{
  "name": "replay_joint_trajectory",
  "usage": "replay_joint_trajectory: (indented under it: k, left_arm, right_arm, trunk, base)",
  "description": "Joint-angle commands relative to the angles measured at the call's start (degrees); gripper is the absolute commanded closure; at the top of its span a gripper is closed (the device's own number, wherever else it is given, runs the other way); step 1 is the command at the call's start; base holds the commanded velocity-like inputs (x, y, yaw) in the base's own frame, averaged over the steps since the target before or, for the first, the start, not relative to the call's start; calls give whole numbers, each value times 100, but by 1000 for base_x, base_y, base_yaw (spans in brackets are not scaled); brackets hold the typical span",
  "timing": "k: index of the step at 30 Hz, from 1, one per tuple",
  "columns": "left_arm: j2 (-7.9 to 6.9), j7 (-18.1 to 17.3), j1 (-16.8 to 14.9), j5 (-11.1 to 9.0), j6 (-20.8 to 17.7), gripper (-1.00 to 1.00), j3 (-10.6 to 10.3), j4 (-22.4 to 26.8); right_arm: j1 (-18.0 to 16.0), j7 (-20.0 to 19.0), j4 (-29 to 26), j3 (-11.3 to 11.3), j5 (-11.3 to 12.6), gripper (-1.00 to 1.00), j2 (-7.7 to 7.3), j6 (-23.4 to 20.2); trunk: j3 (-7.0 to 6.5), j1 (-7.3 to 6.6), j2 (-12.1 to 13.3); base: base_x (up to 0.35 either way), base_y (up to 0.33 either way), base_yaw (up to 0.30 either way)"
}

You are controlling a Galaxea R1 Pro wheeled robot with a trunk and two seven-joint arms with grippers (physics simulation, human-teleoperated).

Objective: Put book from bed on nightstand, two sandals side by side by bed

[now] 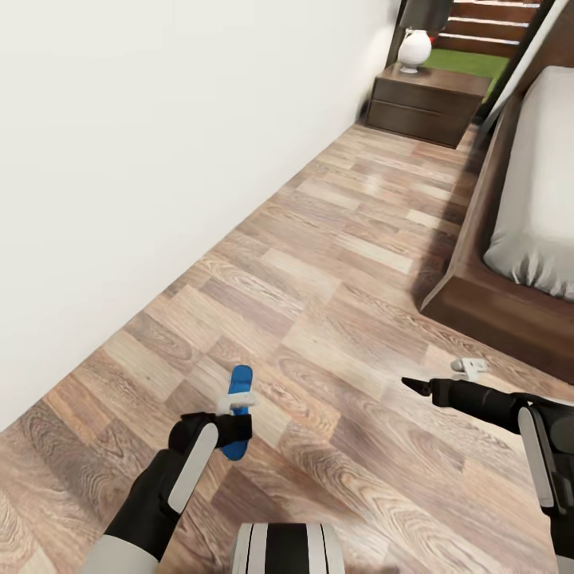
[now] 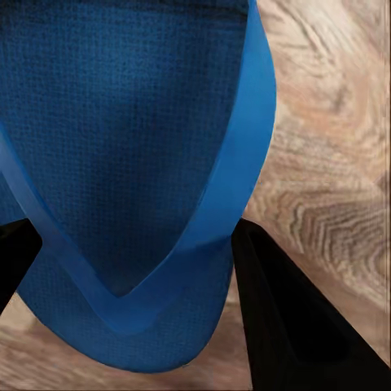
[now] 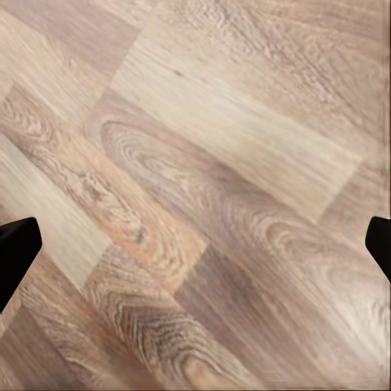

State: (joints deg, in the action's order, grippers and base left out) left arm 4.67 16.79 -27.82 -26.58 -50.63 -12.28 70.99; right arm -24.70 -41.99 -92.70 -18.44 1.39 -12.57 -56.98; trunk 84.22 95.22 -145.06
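Note:
My left gripper (image 1: 236, 416) is shut on one bright blue sandal (image 1: 240, 378), held just above the wood-plank floor near the white wall. In the left wrist view the sandal (image 2: 138, 147) sits between the two black fingers (image 2: 289, 326), its strap running across the sole. My right gripper (image 1: 437, 378) hovers open over bare floor, close to the corner of the bed (image 1: 536, 183); its fingertips (image 3: 15, 252) stand far apart with nothing between them. The nightstand (image 1: 426, 100) stands at the far end beside the bed. The book and the other sandal are out of view.
A long white wall (image 1: 143, 159) runs along the left. The bed's dark wooden frame (image 1: 478, 299) juts out at the right. A white lamp (image 1: 414, 48) stands on the nightstand. A strip of plank floor (image 1: 351, 239) lies between wall and bed.

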Motion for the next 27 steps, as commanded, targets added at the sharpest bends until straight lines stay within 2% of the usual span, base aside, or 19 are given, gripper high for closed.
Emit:
replay_joint_trajectory:
  k: [1,4,8,11,14,15,20,27]
  left_arm:
    - [-4,53,35,-106,41,100,0,-17]
    - [-9,79,108,-128,204,100,5,7]
    - [-19,312,233,-140,498,100,10,122]
    - [-50,363,279,-138,526,100,20,149]
    - [-132,386,308,-144,538,100,26,186]
    - [-246,393,374,-173,536,100,27,321]
    - [-420,368,606,-213,532,100,132,692]
    - [-513,333,820,-234,545,100,363,886]
  right_arm:
    - [7,-12,-3,-12,10,-100,2,-35]
    - [18,-12,-3,0,10,-100,5,42]
    - [25,-18,-3,-26,10,-100,2,233]
    - [26,-19,-3,-25,10,-100,4,253]
    - [27,-18,-3,-17,10,-100,8,257]
    - [27,-17,-3,-20,10,-100,4,258]
    - [29,-13,-3,-15,10,-100,8,292]
    - [26,126,7,-29,-33,-100,22,245]
  trunk:
    - [-19,-3,0]
    - [-86,-11,4]
    - [-174,-21,9]
    - [-241,-29,13]
    - [-307,-37,17]
    - [-329,-39,19]
    - [-440,-52,25]
    - [-595,-70,35]
  base:
    - [0,0,-265]
    - [0,0,-266]
    - [0,0,-266]
    - [0,0,-266]
    - [0,0,-266]
    - [0,0,-266]
    - [0,0,-266]
    - [0,0,-266]
